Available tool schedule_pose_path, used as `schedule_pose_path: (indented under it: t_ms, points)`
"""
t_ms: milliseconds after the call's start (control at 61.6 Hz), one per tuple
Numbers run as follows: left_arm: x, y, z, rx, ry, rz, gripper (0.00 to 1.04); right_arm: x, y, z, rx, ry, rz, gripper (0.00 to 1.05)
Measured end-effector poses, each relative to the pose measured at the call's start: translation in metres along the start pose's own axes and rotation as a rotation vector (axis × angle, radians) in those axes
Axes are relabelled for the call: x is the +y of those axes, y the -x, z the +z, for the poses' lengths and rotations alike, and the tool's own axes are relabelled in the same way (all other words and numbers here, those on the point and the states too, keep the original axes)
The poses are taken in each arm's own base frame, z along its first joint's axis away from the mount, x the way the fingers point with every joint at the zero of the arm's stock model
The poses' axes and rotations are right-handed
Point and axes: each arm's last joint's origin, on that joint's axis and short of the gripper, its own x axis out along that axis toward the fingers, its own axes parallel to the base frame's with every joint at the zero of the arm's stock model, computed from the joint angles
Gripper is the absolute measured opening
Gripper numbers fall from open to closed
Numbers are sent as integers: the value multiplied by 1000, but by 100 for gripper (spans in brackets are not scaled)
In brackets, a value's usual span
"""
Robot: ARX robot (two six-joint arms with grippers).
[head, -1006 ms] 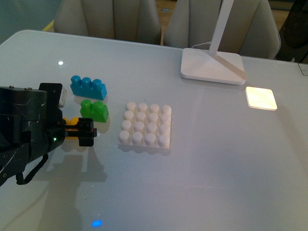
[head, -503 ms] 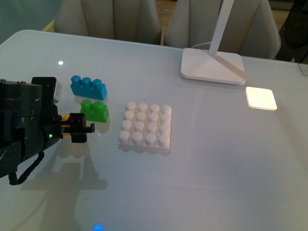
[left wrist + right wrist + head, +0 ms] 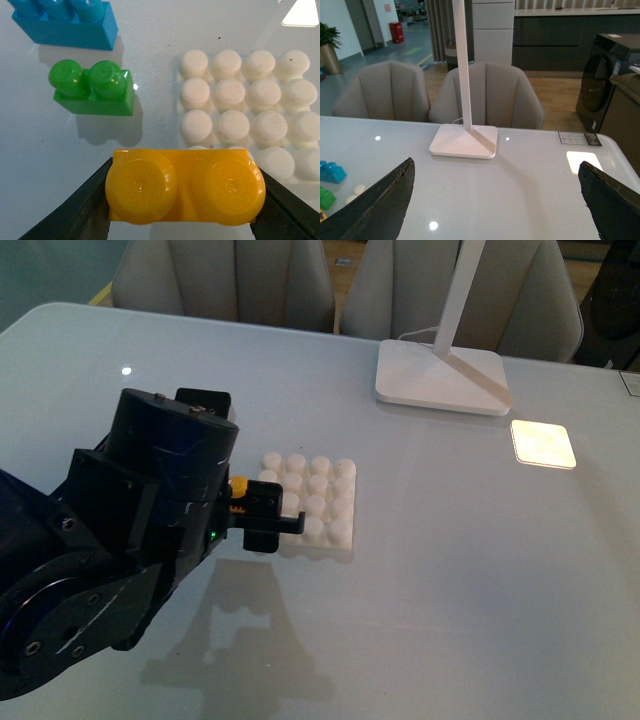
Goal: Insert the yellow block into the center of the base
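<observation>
My left gripper (image 3: 185,202) is shut on the yellow block (image 3: 185,186), one black finger against each short end, studs facing the camera. In the front view the left gripper (image 3: 262,517) hangs over the near left edge of the white studded base (image 3: 322,488), and only a bit of the yellow block (image 3: 239,485) shows. In the left wrist view the block is held off the table, overlapping one edge of the base (image 3: 250,100). My right gripper (image 3: 497,210) is open and empty, far from the base, and is not in the front view.
A green two-stud brick (image 3: 95,87) and a blue three-stud brick (image 3: 65,22) lie beside the base; the left arm hides them in the front view. A white lamp base (image 3: 440,375) stands at the back. A bright light patch (image 3: 543,443) lies at the right. Chairs stand behind the table.
My left arm has risen and swung right with the yellow block, from beside the green brick to the base's near left edge. It now hides the green and blue bricks.
</observation>
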Motion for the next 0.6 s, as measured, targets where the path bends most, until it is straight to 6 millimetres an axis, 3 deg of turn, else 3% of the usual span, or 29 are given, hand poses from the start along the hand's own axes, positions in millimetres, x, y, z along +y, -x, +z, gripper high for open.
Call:
schedule_pose_path:
  t_ms: [308,600]
  points:
    - [-32,-3,14,-39,23,-22,64,0,0,0,0,0,0,96]
    - [-46,-14,8,-25,11,-28,64,0,0,0,0,0,0,96]
